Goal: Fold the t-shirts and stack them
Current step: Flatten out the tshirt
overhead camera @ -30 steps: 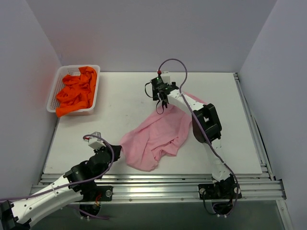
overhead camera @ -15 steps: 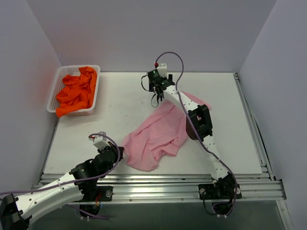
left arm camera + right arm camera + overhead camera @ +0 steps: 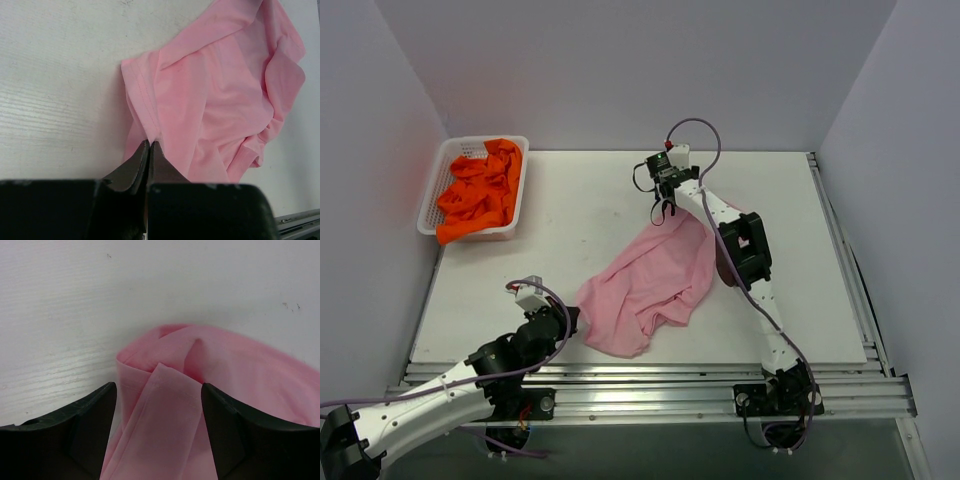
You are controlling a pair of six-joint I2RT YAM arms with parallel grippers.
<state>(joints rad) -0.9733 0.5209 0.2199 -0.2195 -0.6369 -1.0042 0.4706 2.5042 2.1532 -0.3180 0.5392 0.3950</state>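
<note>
- Right jaws have shifted along the far edge of the pink t-shirt point(image 3: 650, 285) and stand open.
- Left jaws pinch its near hem.
- Spreading step, likely; right jaws close next.

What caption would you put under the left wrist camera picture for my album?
Left gripper pinched shut on the edge of a crumpled pink t-shirt lying on the white table.

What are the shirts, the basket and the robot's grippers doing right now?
Pink t-shirt: unfolded, crumpled on the table.
Orange t-shirts: unfolded, heaped in the basket.
White mesh basket: upright, holding the orange t-shirts.
Left gripper: shut on the pink t-shirt's edge.
Right gripper: open, fingers either side of the pink t-shirt's far corner.
</note>
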